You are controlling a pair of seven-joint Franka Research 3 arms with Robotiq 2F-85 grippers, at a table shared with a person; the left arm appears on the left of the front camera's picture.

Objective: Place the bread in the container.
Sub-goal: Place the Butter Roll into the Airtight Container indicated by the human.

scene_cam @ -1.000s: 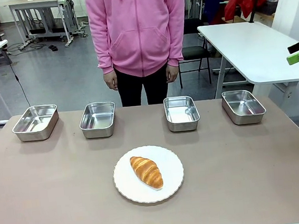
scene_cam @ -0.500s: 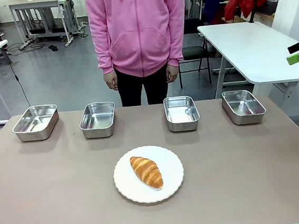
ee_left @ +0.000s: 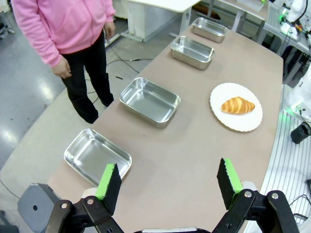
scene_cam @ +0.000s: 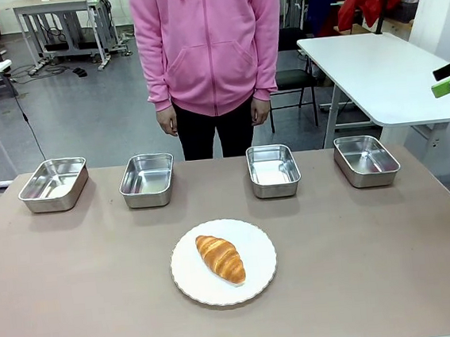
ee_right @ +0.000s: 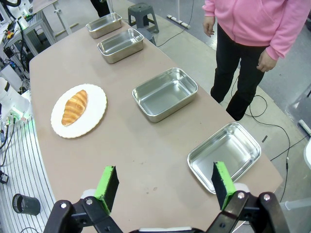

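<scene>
The bread [scene_cam: 220, 258], a golden-brown croissant, lies on a round white plate [scene_cam: 256, 245] near the table's front middle. Several alike steel containers stand empty in a row along the far edge, such as one [scene_cam: 147, 179] left of centre and one [scene_cam: 273, 169] right of centre. My left gripper [ee_left: 168, 179] hovers open and empty above the table's left end, over the end container [ee_left: 97, 155], far from the bread [ee_left: 237, 105]. My right gripper [ee_right: 164, 184] hangs open and empty above the right end, near another container [ee_right: 224, 155]; the bread [ee_right: 75, 107] lies well beyond it. In the front view the right gripper [scene_cam: 446, 78] shows at the right edge.
A person in a pink hoodie [scene_cam: 209, 42] stands at the far side with both hands hanging down, off the table. The brown tabletop [scene_cam: 378, 265] is bare around the plate. A white table [scene_cam: 375, 66] stands behind on the right.
</scene>
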